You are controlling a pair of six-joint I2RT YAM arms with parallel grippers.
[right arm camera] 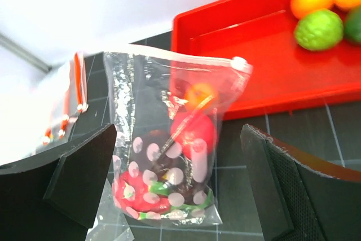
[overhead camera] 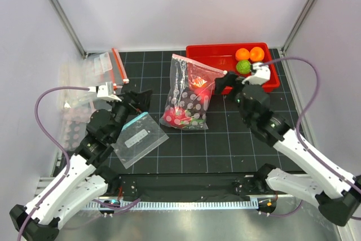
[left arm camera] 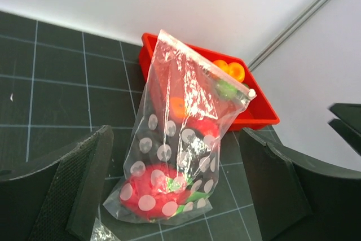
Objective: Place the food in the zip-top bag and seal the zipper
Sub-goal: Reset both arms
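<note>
The dotted bag [overhead camera: 189, 97] stands on the table [overhead camera: 225, 145] between the two arms, its top close to the red tray [right arm camera: 254, 43]. The toy fruit [right arm camera: 192, 131] is piled in its lower half, and the zipper [right arm camera: 175, 56] runs along its top edge, though I cannot tell whether that strip is pressed fully shut. The left claw [overhead camera: 138, 104] is spread wide and empty just left of the bag, above a plain flat bag [overhead camera: 140, 136], and the right claw [overhead camera: 225, 86] is also wide and empty near the dotted bag's upper right corner.
</note>
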